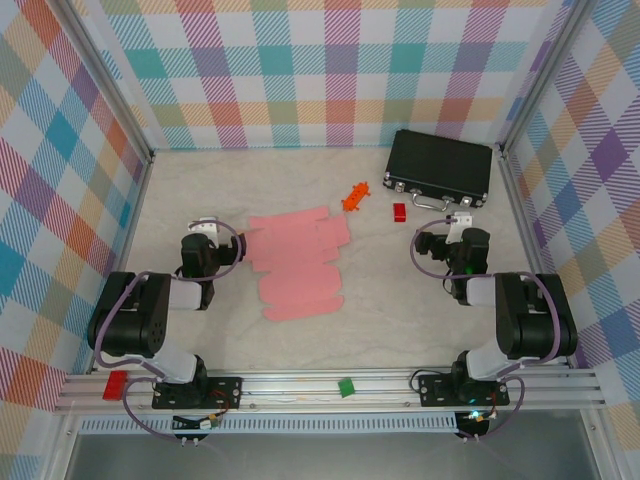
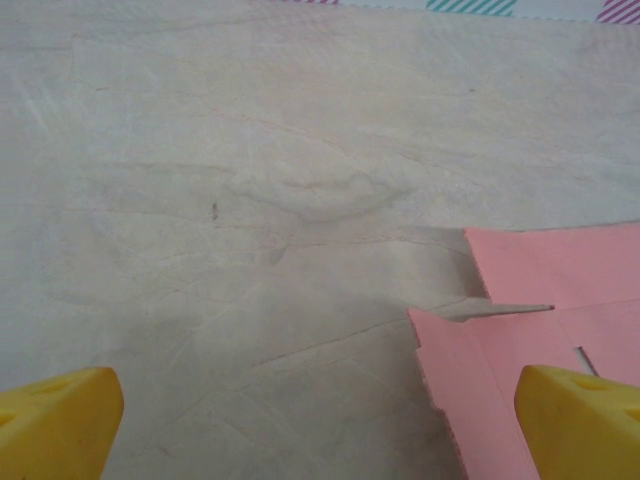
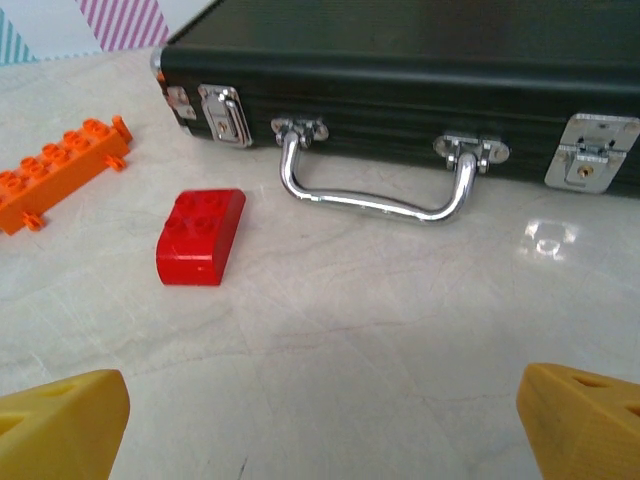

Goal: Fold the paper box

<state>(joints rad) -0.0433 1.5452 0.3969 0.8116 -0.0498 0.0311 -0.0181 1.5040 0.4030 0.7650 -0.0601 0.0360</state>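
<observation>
Hidden or unclear: in the top view the fingertips of the left tool and the right tool are masked by their wrist housings. In the left wrist view the paper box is cut off by the right and lower frame edges, and its near corner is covered by one of the yellow fingers. A narrow tab at the sheet's edge appears slightly raised; this cannot be confirmed. In the right wrist view the black case is cut off at the top and right, and the orange toy at the left.

Paper box: it is seen as a flat, unfolded die-cut sheet of light-pink card. Rounded flaps are noted on its near side and small tabs on the side towards the black case. It lies on the bench, well to the left of the case and nearer the arm bases.

Tools: the left tool is released, jaws wide, nothing between them; it is placed further left of the case than the sheet, at the sheet's edge. The right tool is likewise released and empty, just in front of the case handle.

The red block and the orange toy are found just in front of the case's left end.
</observation>
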